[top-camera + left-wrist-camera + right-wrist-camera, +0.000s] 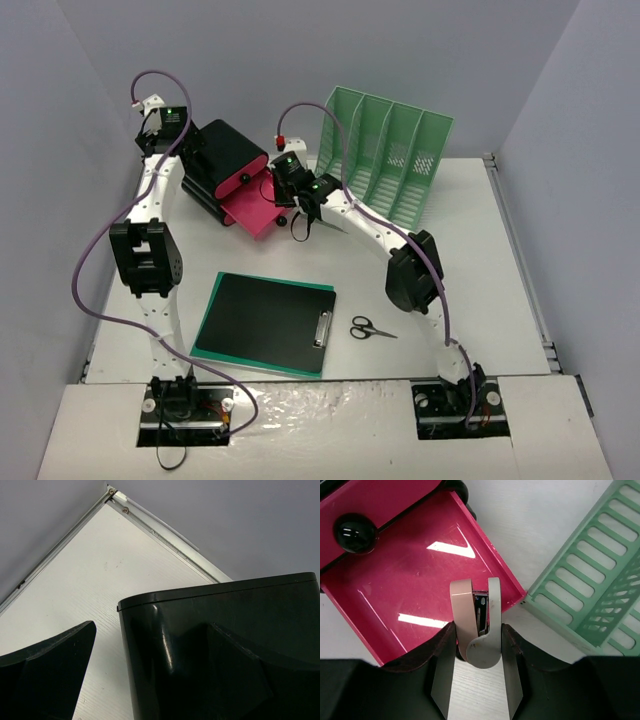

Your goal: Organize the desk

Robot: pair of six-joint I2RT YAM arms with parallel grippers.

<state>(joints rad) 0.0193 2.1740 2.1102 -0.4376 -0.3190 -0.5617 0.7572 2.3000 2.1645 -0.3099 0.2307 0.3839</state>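
On the white desk (480, 300) at the back left stands a black drawer box (230, 160) with a pink drawer (255, 210) pulled open toward the middle. My right gripper (476, 640) is shut on a beige-pink stapler (472, 615), whose nose hangs over the open drawer's (410, 580) front right corner. From above, the right gripper (299, 216) hovers at that drawer's right edge. My left gripper (195, 150) is at the box's back left, open. Its left finger (45, 670) stands apart from the box's black wall (165, 630), and its right finger is dark against that wall.
A mint-green file rack (395, 150) stands at the back, close to the drawer's right side (600, 580). A black clipboard (270, 320) lies on a green folder (205, 345) at the front, with black scissors (370, 328) to its right. Grey walls enclose the desk.
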